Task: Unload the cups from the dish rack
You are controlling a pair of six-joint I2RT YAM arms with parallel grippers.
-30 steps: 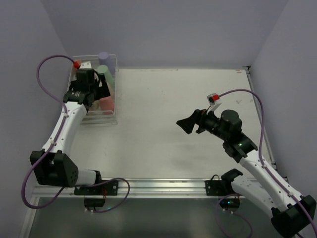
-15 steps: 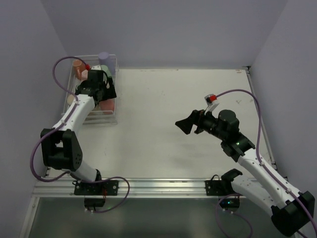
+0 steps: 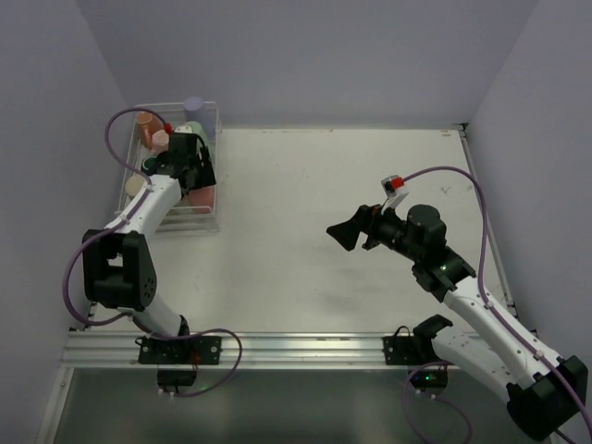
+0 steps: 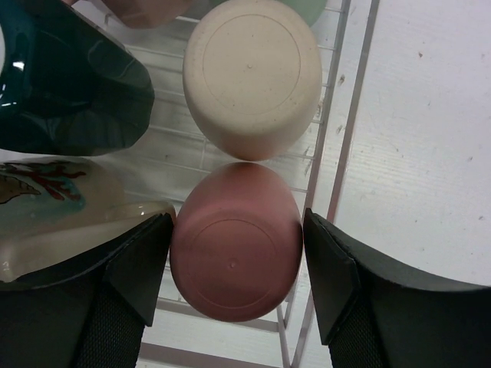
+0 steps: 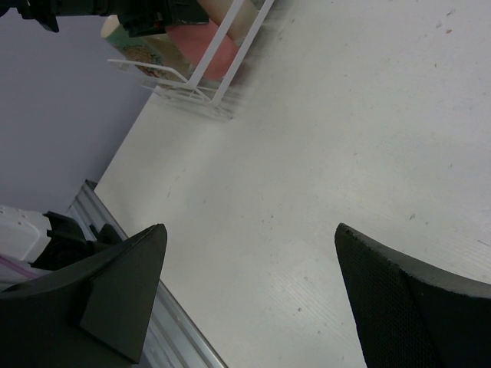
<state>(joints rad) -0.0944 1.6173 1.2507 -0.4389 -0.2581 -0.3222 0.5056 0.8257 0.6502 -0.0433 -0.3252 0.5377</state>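
Observation:
The dish rack (image 3: 218, 120) stands at the table's far left corner with several cups in it. In the left wrist view, my left gripper (image 4: 238, 264) is open and straddles an upturned pink cup (image 4: 234, 230), with its fingers close on both sides and a thin gap on the right. A beige cup (image 4: 253, 77) sits just beyond, a dark green mug (image 4: 69, 92) and a cream mug (image 4: 54, 203) to the left. A purple cup (image 3: 193, 106) and an orange cup (image 3: 146, 120) stand at the rack's back. My right gripper (image 3: 347, 233) is open and empty above mid-table.
The rack's white wire edge (image 4: 337, 153) runs right beside the pink cup, with bare table (image 4: 430, 153) beyond it. The right wrist view shows the rack (image 5: 207, 84) far off and the metal rail (image 5: 115, 238) at the table's near edge.
My left arm has swung round and its gripper has moved right and down in the rack, around the pink cup. The right arm has barely moved.

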